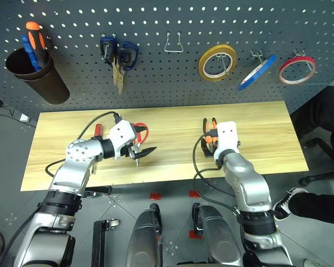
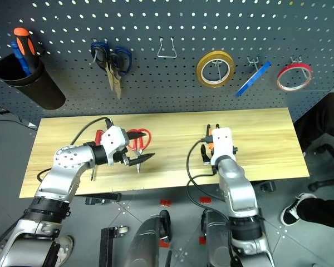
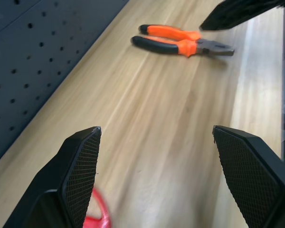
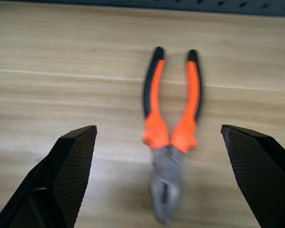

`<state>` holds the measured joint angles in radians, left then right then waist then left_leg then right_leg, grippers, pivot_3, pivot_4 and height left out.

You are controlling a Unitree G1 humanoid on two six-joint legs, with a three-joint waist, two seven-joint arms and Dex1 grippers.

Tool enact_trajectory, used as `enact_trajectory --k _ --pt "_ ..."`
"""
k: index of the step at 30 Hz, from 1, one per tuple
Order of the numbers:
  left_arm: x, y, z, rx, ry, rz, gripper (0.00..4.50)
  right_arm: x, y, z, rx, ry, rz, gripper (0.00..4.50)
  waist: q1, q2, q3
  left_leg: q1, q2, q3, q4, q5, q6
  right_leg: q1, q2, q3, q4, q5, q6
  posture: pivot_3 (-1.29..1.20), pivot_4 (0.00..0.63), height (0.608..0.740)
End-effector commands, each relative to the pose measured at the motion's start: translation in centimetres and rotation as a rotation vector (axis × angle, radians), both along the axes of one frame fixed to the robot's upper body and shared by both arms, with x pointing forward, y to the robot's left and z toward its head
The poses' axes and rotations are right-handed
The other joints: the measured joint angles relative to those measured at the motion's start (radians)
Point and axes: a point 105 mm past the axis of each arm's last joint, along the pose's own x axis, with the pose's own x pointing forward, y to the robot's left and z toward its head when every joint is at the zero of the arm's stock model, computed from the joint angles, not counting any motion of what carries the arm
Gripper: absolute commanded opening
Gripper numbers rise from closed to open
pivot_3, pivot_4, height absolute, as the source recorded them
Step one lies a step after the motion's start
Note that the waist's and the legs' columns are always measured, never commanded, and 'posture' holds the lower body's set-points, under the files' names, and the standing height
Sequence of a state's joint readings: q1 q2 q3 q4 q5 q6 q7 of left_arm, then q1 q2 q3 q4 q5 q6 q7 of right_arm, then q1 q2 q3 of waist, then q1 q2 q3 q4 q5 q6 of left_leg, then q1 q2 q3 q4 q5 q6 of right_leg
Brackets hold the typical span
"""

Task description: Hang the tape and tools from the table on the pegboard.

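While the blue tape [image 1: 257, 72] already hangs on the pegboard [image 1: 156, 83] at about two o'clock, between the yellow and red rings, three tools are left on the table [image 1: 267, 133]: the pliers [image 4: 171, 142] at three o'clock, with the spread right gripper [image 4: 159, 178] poised empty over them, and the red scissors [image 1: 141, 133] and red-handled screwdriver [image 1: 98, 130] at nine o'clock beside the spread, empty left gripper [image 3: 154, 178]. The left arm partly hides the screwdriver's shaft and the scissors' blades; the right hand covers most of the pliers from above.
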<state>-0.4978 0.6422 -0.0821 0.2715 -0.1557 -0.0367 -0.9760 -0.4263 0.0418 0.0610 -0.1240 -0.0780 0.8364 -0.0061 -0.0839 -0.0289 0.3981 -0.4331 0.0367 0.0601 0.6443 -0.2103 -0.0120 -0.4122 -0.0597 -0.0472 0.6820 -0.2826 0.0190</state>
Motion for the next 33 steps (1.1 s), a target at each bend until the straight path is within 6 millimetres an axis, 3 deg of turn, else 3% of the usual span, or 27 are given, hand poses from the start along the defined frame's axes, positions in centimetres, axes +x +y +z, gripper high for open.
enact_trajectory --k 1,7,15,20,22,27,30,33 --pt "0.1 0.4 0.8 0.011 -0.041 -0.008 3.96 1.3 -0.8 -0.7 -0.026 0.031 -0.048 4.48 0.0 0.0 0.0 0.0 0.0 0.001 0.0 0.0 0.0 -0.001 0.0 0.001 0.0 0.0 0.0 -0.23 0.372 0.74" --pt "0.1 0.7 0.7 0.019 -0.037 -0.011 3.96 3.7 -1.1 -1.4 -0.054 0.082 -0.093 4.48 -0.006 0.0 0.0 -0.007 0.001 0.006 -0.001 0.0 0.0 -0.009 0.0 0.003 0.0 0.0 0.0 -0.21 0.367 0.74" --pt "0.0 0.6 0.6 0.017 -0.034 -0.012 3.96 4.5 -1.2 -3.3 0.045 0.258 -0.071 4.48 -0.007 -0.001 -0.001 -0.007 0.005 0.008 0.0 0.0 0.0 -0.009 0.004 0.005 0.001 0.001 -0.001 -0.21 0.36 0.74" --pt "-0.1 0.6 0.7 -0.033 -0.016 -0.001 3.96 5.2 -1.1 -2.5 -0.032 0.206 -0.013 3.26 -0.006 -0.002 -0.001 -0.006 0.006 0.009 0.0 0.0 0.0 -0.009 0.004 0.006 0.001 0.001 -0.001 -0.22 0.355 0.74" --pt "0.1 0.8 1.1 -0.074 -0.04 0.029 3.96 5.4 -0.9 -1.4 -0.077 0.092 0.018 2.57 -0.006 -0.002 -0.001 -0.006 0.006 0.009 0.0 0.0 0.0 -0.009 0.004 0.006 0.001 0.001 -0.001 -0.22 0.355 0.74" --pt "-0.3 1.1 2.6 -0.212 -0.082 0.088 3.96 4.1 -0.2 1.2 -0.098 -0.06 0.071 2.52 -0.006 -0.002 -0.001 -0.008 0.007 0.01 0.0 0.0 0.0 -0.011 0.004 0.006 0.0 0.001 -0.001 -0.21 0.355 0.74" --pt "-1.5 1.7 3.7 -0.327 -0.111 0.142 3.96 1.2 1.1 5.5 -0.121 -0.264 0.141 2.52 -0.008 -0.002 -0.001 -0.009 0.007 0.011 0.0 0.0 0.0 -0.012 0.004 0.007 0.0 0.001 -0.001 -0.21 0.357 0.74" --pt "-2.8 1.9 4.1 -0.381 -0.125 0.179 3.96 -1.0 2.0 8.2 -0.077 -0.38 0.161 2.52 -0.012 -0.002 -0.001 -0.01 0.008 0.01 0.0 -0.001 0.0 -0.014 0.005 0.007 0.001 0.001 -0.001 -0.21 0.361 0.74"
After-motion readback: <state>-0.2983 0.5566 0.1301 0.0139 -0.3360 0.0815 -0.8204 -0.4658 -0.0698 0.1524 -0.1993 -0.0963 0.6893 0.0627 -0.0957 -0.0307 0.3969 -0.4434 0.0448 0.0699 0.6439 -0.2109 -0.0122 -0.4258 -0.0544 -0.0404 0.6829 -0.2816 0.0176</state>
